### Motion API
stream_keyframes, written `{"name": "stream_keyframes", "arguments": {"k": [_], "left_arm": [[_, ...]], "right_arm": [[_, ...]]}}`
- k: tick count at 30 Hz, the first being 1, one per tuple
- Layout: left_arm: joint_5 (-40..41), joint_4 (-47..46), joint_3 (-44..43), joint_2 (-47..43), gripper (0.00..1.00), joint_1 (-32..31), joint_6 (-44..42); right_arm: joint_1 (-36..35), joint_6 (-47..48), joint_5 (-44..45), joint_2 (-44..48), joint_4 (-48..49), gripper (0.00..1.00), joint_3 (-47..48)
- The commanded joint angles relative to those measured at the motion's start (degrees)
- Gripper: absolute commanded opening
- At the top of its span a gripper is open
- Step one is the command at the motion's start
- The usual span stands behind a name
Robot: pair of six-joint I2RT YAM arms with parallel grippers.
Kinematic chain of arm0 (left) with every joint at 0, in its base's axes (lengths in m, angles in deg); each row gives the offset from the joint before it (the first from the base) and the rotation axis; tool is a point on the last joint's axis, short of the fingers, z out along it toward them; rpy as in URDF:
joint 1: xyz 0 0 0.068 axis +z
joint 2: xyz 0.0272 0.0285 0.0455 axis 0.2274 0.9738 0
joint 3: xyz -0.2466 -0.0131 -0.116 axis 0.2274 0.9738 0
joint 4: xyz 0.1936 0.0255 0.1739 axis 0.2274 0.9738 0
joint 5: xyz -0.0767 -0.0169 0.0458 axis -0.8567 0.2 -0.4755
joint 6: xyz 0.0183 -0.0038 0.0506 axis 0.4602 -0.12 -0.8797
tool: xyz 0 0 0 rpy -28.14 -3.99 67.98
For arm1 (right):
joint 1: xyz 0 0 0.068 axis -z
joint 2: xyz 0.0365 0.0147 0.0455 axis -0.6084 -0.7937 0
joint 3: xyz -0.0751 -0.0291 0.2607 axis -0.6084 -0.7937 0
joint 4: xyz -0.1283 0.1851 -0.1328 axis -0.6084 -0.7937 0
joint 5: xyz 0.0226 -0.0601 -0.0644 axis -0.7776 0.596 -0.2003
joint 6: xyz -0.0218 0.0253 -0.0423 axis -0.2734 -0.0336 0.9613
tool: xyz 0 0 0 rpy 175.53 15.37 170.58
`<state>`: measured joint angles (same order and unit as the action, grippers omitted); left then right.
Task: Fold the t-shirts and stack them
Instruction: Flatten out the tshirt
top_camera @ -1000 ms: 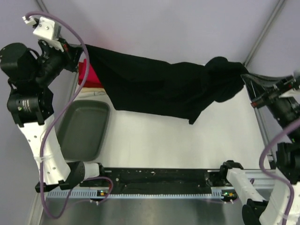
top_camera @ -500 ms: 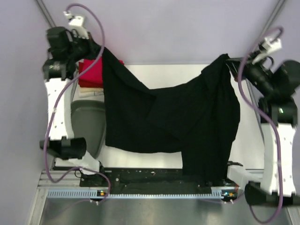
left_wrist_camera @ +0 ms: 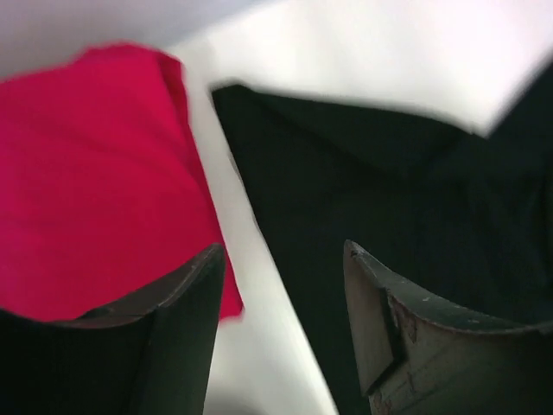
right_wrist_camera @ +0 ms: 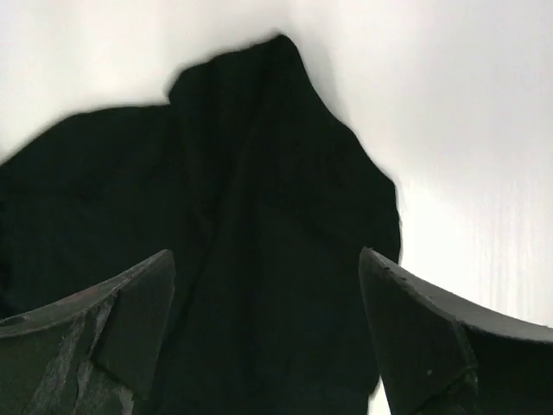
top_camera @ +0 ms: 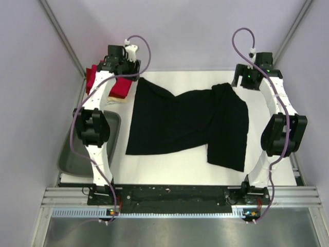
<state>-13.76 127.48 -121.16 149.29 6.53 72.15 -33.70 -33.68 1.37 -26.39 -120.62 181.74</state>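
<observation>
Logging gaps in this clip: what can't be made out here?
Top view: folded red cloth shirts, partly under the left arm; count unclear.
Top view: grey oval plastic tub, partly covered by that arm.
Wrist views: blurred; any mark on the black cloth t-shirt is unreadable.

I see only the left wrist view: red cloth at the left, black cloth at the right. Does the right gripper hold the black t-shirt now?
Observer: No. The right gripper is open above the black t-shirt, with nothing between its jaws.
Operator: Is the shirt spread flat?
Observer: Not fully. It lies on the table, but its right part looks doubled over into a thicker strip.
Operator: What else is on the table?
Observer: A grey tub sits at the near left, partly under the left arm.
</observation>
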Motion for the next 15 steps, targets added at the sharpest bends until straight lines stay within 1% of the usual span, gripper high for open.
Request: {"name": "stream_keyframes", "arguments": {"k": [1, 2, 3, 5, 8, 10, 11, 12, 15], "left_arm": [[-4.7, -2.6, 18.2, -20.0, 0.61, -5.8, -21.9], [-5.2, -1.6, 25.1, -23.3, 0.61, -7.2, -27.4], [-5.7, 0.8, 29.2, -25.6, 0.61, -8.7, -33.3], [-6.0, 5.6, 37.6, -30.2, 0.6, -11.3, -42.4], [-3.8, 9.9, 49.3, -34.5, 0.62, -14.4, -50.2], [-2.3, 12.0, 54.9, -36.3, 0.64, -15.8, -52.1], [-2.1, 12.6, 57.6, -36.7, 0.93, -16.5, -52.8], [-1.4, 12.9, 59.7, -37.2, 0.98, -16.9, -53.5], [2.8, 9.4, 66.6, -38.4, 0.98, -17.7, -54.9]], "right_arm": [[-2.6, -2.4, 14.0, 13.4, -6.6, 0.86, -13.2], [-3.4, -3.2, 16.2, 15.7, -6.6, 0.86, -17.6], [-5.2, -4.3, 17.3, 18.5, -6.7, 0.86, -22.9], [-6.3, -7.1, 18.2, 23.2, -6.5, 0.86, -32.0], [-6.3, -11.7, 17.1, 27.4, -5.6, 0.87, -43.6], [-6.3, -13.9, 15.8, 29.3, -3.9, 0.87, -49.4], [-6.4, -14.8, 15.2, 29.9, -2.7, 0.87, -52.1], [-6.3, -16.1, 14.9, 30.4, -1.4, 0.87, -53.9], [-6.4, -19.9, 14.3, 30.7, 2.1, 0.88, -58.3]]}}
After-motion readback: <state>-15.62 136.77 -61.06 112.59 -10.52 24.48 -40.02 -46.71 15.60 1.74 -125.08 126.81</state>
